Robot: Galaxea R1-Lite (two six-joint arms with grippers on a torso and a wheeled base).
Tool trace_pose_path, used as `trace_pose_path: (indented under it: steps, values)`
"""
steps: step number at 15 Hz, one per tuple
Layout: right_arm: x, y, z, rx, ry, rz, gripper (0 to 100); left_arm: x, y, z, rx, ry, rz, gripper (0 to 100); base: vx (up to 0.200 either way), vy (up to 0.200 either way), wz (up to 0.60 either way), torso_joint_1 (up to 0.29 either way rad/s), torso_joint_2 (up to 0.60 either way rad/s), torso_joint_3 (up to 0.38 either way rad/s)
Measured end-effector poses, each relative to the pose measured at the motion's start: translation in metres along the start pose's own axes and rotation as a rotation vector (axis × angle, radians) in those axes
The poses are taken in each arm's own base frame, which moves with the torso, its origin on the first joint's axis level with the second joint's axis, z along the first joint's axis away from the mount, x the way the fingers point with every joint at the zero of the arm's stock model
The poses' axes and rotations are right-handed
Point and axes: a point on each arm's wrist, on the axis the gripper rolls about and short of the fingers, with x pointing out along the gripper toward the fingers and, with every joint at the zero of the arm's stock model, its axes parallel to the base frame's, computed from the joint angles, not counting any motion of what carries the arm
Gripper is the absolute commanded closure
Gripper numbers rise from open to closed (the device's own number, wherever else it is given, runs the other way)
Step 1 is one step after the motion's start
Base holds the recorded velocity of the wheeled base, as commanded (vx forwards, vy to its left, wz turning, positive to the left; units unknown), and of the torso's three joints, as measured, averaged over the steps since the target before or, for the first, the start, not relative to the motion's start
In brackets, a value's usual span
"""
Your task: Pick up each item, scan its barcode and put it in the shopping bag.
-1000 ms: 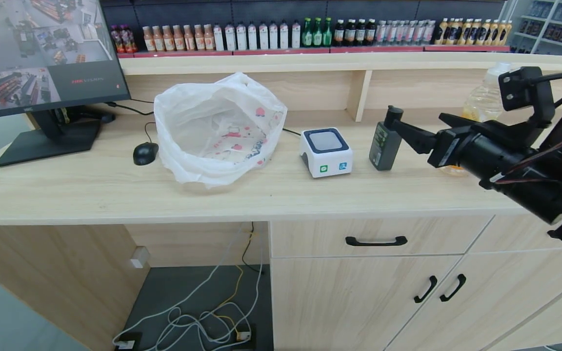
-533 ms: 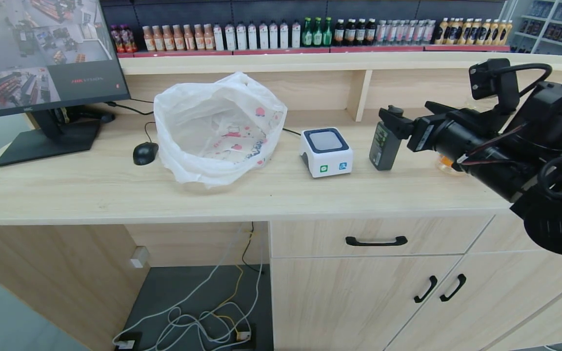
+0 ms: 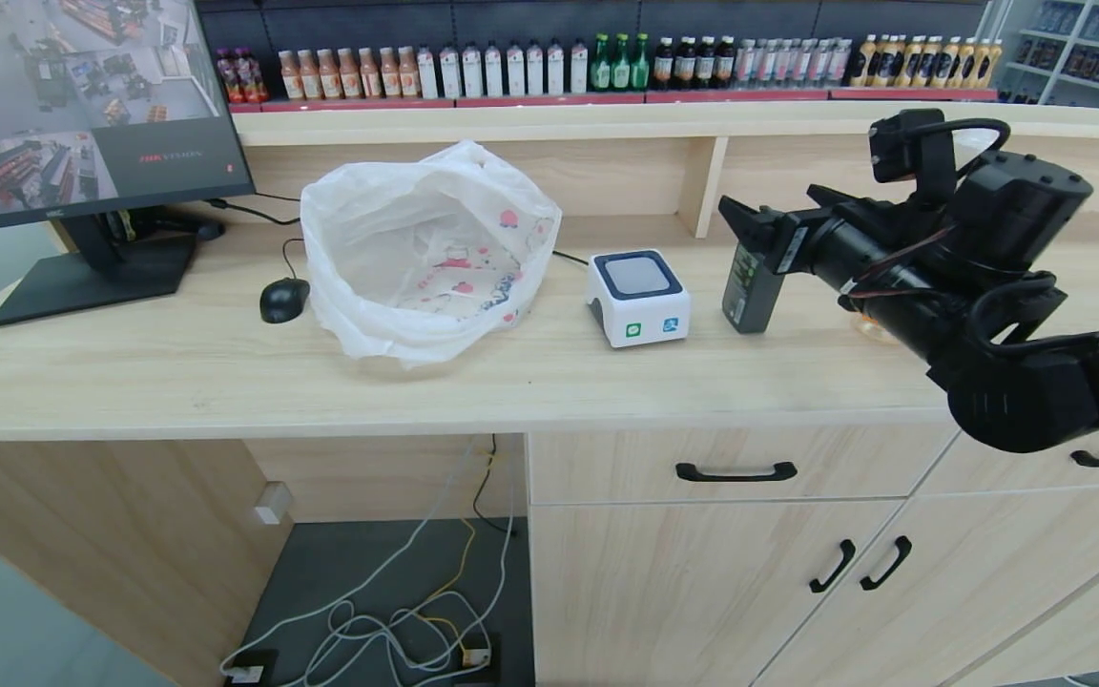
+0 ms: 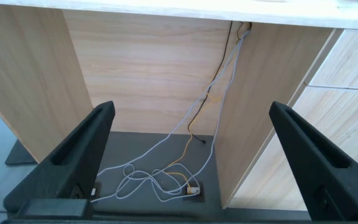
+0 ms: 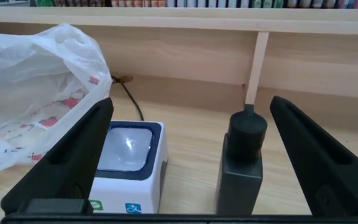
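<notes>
Dark bottle (image 3: 748, 291) upright on counter (image 3: 225, 372), just right of scanner (image 3: 637, 297); bag (image 3: 430, 250) left of scanner. Right gripper (image 3: 742, 219) near bottle top, fingers spread, grasping nothing. Left gripper (image 4: 191, 107) in front of counter, fingers spread, empty.

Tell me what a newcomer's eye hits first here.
The black right gripper, open, sits at the cap of a dark bottle standing on the counter. To the bottle's left are the white scanner and, further left, the open white shopping bag.

Dark bottle (image 3: 752, 286), red-printed white bag (image 3: 430, 253)
</notes>
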Motion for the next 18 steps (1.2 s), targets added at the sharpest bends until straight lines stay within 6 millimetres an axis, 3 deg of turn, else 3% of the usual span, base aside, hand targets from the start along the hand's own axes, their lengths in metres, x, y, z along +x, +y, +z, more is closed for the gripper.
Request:
trace_pose_path:
  steps: [13,18]
  values:
    - [0.039,-0.011,-0.043,0.002,0.033,-0.136,0,0.0,0.0,0.0,0.0,0.0,0.0,0,0.0,0.0,0.0,0.0,0.0,0.0]
    - [0.042,-0.015,-0.057,0.006,0.057,-0.163,0,0.0,0.0,0.0,0.0,0.0,0.0,0,0.0,0.0,0.0,0.0,0.0,0.0]
